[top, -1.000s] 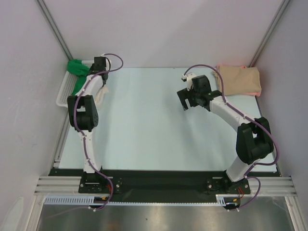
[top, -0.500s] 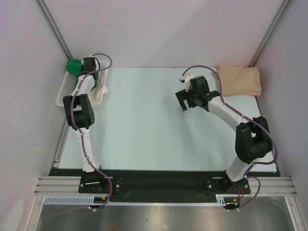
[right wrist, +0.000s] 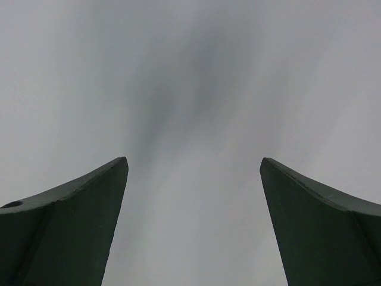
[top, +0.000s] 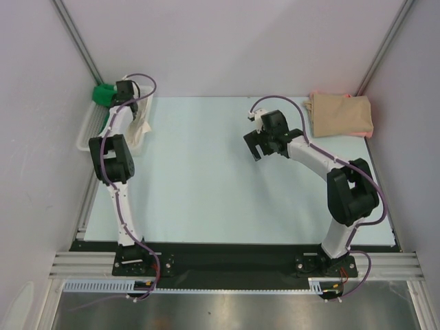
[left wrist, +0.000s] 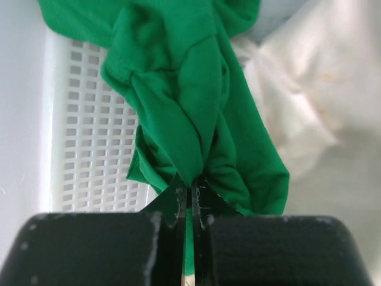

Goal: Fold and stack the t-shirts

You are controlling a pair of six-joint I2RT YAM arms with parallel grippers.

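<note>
- now left gripper (left wrist: 189, 190) pinches bunched green tee (left wrist: 190, 101) over basket (left wrist: 83, 149); i'd lift high to clear the rim.
- right gripper (right wrist: 193, 164) wide, empty, ready to take a hem.

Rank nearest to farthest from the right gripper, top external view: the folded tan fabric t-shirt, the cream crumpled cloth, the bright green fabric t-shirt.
From the right gripper:
1. The folded tan fabric t-shirt: far right corner of the table.
2. The cream crumpled cloth: across the table, on the left side.
3. The bright green fabric t-shirt: far left corner, beyond the cloth.
</note>
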